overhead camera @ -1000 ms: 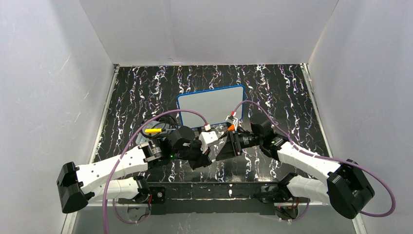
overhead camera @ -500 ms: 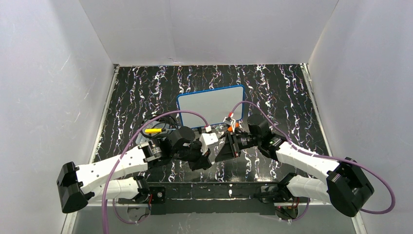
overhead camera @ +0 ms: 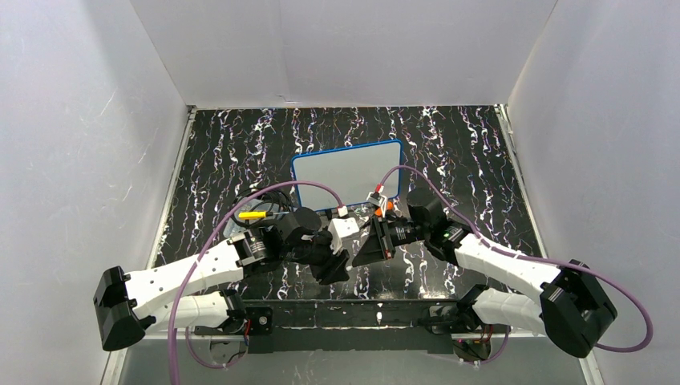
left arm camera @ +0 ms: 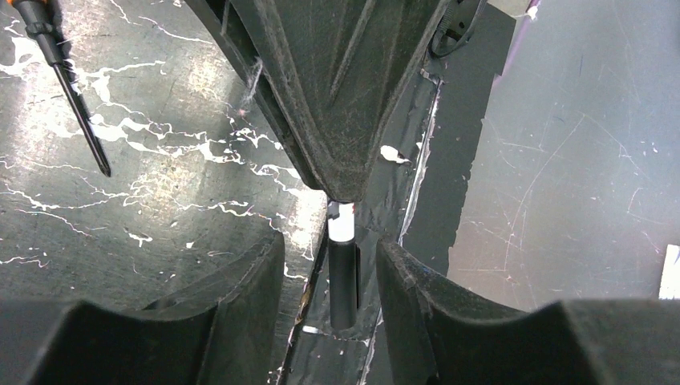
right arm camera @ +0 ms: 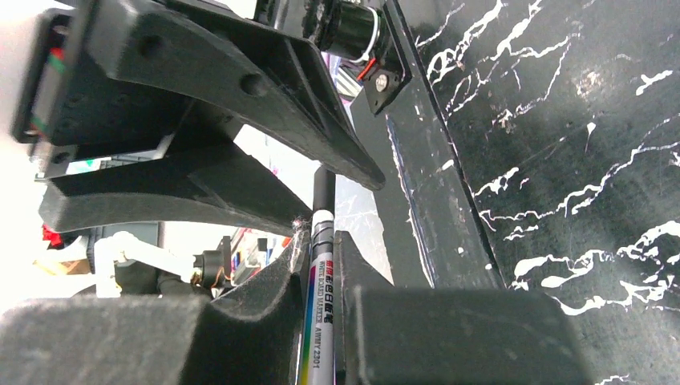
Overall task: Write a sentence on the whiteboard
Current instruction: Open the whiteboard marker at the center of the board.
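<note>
Progress stands at the preparation stage. Nearest the arm bases, the two grippers meet tip to tip above the near part of the black marbled table. The right gripper is clamped tight on the white barrel of a marker, with the printed label facing its camera. The left gripper stands partly open. Its fingers flank the marker's black cap with a gap on each side, and it has hold of nothing. The cap appears to be seated on the pen, so uncapping is judged outstanding.

Beyond the grippers, near the middle of the table, the whiteboard lies flat, blue-rimmed, apart from both arms. Its face is blank and no word of the sentence is on it. The writing is left to do in full.

The overhead view alone shows the whiteboard and its blank face, plus a yellow item beside the left arm. It resolves neither the marker nor either grip. The right wrist view alone shows the printed barrel and the jaws closed on it. The left wrist view alone shows the clearance on either side of the cap, and a thin black pointed tool lying on the table off to one side. Neither wrist view takes in the board.
</note>
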Available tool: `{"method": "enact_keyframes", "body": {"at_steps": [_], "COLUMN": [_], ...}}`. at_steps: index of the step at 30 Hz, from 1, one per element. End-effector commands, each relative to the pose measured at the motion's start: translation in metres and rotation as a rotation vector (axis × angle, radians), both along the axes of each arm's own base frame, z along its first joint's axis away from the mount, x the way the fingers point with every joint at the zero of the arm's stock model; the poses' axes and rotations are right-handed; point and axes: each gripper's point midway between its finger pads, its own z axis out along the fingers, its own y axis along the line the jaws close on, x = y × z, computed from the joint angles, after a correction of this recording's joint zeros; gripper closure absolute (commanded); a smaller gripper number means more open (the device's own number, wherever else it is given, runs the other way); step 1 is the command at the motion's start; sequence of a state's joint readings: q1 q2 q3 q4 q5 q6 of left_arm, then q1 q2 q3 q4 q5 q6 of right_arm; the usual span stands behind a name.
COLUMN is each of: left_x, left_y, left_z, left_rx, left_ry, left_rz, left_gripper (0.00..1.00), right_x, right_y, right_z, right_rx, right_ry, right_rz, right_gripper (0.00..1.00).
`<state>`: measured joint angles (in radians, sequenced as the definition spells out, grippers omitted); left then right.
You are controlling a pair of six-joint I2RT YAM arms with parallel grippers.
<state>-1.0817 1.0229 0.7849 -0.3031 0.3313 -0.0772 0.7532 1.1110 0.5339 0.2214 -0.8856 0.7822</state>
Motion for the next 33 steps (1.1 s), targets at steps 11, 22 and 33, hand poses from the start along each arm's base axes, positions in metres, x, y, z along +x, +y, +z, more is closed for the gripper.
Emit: {"method": "enact_keyframes", "body": {"at_steps": [11,22,33], "left_x": [-0.013,-0.010,0.022], "left_y": [0.016,0.041,0.051], "left_z": [0.006,-0.002,-0.010], "left_rx": [0.014,0.070,0.139], "left_ry": [-0.003,-0.050,-0.051], "left_rz": [-0.056,-0.013,0.264], "left_gripper": [1.00,1.00,1.00], "right_x": [-0.003,0.017,0.052], "right_y": [0.000,-0.047,-0.062], "right_z": [0.062,0.086,0.079], "right_rx": [0.162,0.099,-0.056], "right_ry": [-0.158,-0.254,-0.343], "right_rz": [0.055,0.016,-0.158], "right_gripper": [0.99,0.99,0.99]}}
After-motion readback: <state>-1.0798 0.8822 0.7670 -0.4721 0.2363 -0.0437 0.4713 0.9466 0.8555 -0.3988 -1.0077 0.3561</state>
